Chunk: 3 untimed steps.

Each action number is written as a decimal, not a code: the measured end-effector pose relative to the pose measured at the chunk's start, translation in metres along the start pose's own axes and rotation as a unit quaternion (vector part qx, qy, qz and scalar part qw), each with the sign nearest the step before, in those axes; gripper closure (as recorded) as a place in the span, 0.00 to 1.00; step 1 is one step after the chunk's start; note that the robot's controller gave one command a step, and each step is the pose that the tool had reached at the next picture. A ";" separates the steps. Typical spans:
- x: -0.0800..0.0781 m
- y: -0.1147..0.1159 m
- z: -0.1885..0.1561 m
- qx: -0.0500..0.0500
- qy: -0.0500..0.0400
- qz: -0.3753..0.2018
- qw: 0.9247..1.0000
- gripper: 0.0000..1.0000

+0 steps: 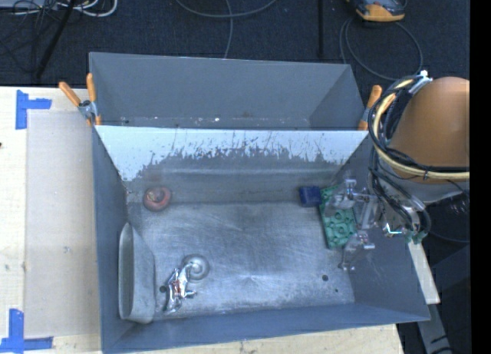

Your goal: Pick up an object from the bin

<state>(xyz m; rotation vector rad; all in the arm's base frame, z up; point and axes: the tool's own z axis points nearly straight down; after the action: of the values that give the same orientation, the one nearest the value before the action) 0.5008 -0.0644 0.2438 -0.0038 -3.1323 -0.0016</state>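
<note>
The green block (334, 226) lay at the right of the frame, on the floor of the bin (230, 99) near the foot of its right wall; a small blue piece (309, 195) sat just beside its upper left corner, touching or not I could not tell. The gripper (351, 223) stood low over the block's right side, its metal fingers apart, one above the block in the frame and one below; nothing looked clamped. I took this for the closing-in step, the grasp not yet made; next it would need to close squarely on the block, clear of the blue piece and the wall, then lift straight. The gripper's own body hid the block's right edge. Well apart, a brown disc (157, 197) lay at middle left; a silver round thing (196, 268) and a small shiny tangle (177, 289) at lower left were hard to make out.
</note>
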 end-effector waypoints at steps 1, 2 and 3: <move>-0.006 -0.086 0.157 -0.002 -0.009 0.131 0.991 0.00; -0.070 -0.096 0.170 -0.002 0.020 -0.031 0.999 0.00; -0.106 -0.091 0.143 0.001 -0.005 -0.266 0.964 0.00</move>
<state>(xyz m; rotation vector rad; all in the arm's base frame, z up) 0.6056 -0.1555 0.1001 0.8331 -3.0307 -0.0018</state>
